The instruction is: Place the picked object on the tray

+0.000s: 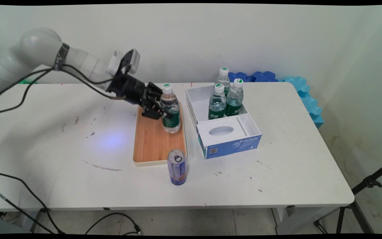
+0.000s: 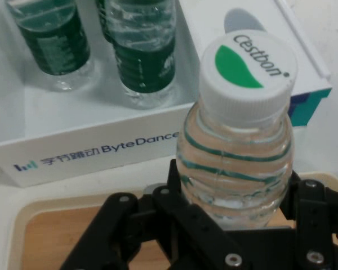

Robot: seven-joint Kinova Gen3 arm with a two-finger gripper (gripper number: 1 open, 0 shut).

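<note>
On the tray [image 1: 156,142] near the middle of the worktop [image 1: 61,149] stands a bottle [image 1: 170,111], upright toward the tray's far right corner, with the gripper [image 1: 160,109] reaching in from the left and its fingers closed against the bottle's sides just above the green label. The fingers hide part of the bottle's left flank. Just off the tray's near edge stands a can [image 1: 177,167]; to the right, close beside the tray, lies a box [image 1: 232,144] holding three bottles [image 1: 225,99] at its far end, one half hidden behind the others. Broad bare worktop lies left and in front. From the hand view, the bottle [image 2: 236,152] fills the centre between the fingers [image 2: 177,194], its base cut off below; the box [image 2: 90,154] sits just past the tray's rim [image 2: 62,202], and its bottles [image 2: 143,56] are cut off at the top edge.
</note>
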